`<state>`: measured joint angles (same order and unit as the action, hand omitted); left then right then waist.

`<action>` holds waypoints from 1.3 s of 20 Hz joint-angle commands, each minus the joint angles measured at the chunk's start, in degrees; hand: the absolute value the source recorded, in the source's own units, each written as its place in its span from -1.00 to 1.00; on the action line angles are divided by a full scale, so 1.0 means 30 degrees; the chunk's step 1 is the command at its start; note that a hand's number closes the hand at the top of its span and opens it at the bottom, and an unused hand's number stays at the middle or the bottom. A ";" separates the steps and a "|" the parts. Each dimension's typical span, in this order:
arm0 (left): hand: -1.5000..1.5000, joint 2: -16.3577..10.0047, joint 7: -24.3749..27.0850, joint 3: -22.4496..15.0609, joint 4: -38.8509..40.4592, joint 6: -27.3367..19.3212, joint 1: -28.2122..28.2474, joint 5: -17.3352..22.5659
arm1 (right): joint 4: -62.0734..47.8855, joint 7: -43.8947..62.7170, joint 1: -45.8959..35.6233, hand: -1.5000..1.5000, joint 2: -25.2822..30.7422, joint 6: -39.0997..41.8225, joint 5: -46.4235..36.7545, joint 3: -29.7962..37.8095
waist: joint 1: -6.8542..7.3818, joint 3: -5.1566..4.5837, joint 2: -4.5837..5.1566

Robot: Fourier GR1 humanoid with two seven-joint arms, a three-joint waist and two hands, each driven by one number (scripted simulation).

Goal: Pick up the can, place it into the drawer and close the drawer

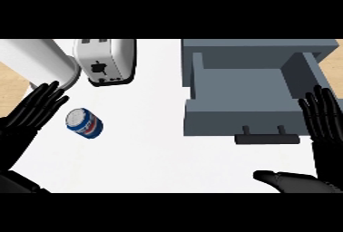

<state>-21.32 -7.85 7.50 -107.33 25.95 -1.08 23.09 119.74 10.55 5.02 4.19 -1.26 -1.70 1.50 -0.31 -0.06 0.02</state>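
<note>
Can (85, 123) just right of my open, empty left hand (30, 113); open drawer (241, 118) beside my open, empty right hand (327, 131).

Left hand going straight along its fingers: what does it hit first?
The left hand likely meets the white cylinder past its fingertips, left of the toaster. The can lies off that line, to the right. Height is unclear; it might pass above.

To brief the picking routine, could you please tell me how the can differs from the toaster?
The can is blue, white and red; the toaster is pale with a black knob. The can is round and smaller; the toaster is boxy and larger. Both rest on the white counter, left of the open drawer.
</note>
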 commanded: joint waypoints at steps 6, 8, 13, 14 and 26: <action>-1.00 -0.1444 -0.2446 0.2726 0.0499 0.1821 -0.0162 0.3611 | 0.0018 -0.1604 0.2238 -1.00 0.0121 0.1281 0.1158 0.1223 | 0.0091 0.0024 -0.0030; -1.00 -0.0808 -0.2891 0.2302 0.0124 0.1228 0.0244 0.3109 | -0.1462 -0.2246 0.1842 -1.00 0.0337 0.1820 0.1551 0.1650 | 0.0129 0.0027 -0.0022; -1.00 -0.1536 -0.3714 0.3649 0.0936 0.1756 -0.0234 0.3929 | -0.0854 -0.2851 0.2937 -1.00 -0.0349 0.1690 0.0726 0.1090 | 0.0114 0.0024 -0.0028; -1.00 -0.0524 -0.2715 0.2411 0.2621 0.1301 -0.1853 0.1608 | 0.0477 -0.1207 0.2478 -1.00 0.0244 0.1857 0.1629 0.1929 | 0.0007 0.0019 -0.0011; -1.00 0.0209 0.0037 0.2652 0.5907 0.2337 -0.2356 -0.1194 | -0.1557 -0.2965 0.2224 -1.00 0.0212 0.2904 0.1865 0.3103 | 0.0067 0.0020 -0.0013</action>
<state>-20.51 -8.29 14.69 -91.20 32.23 -7.95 20.73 117.68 3.45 13.16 5.00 6.79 4.06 9.82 -0.23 -0.01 -0.01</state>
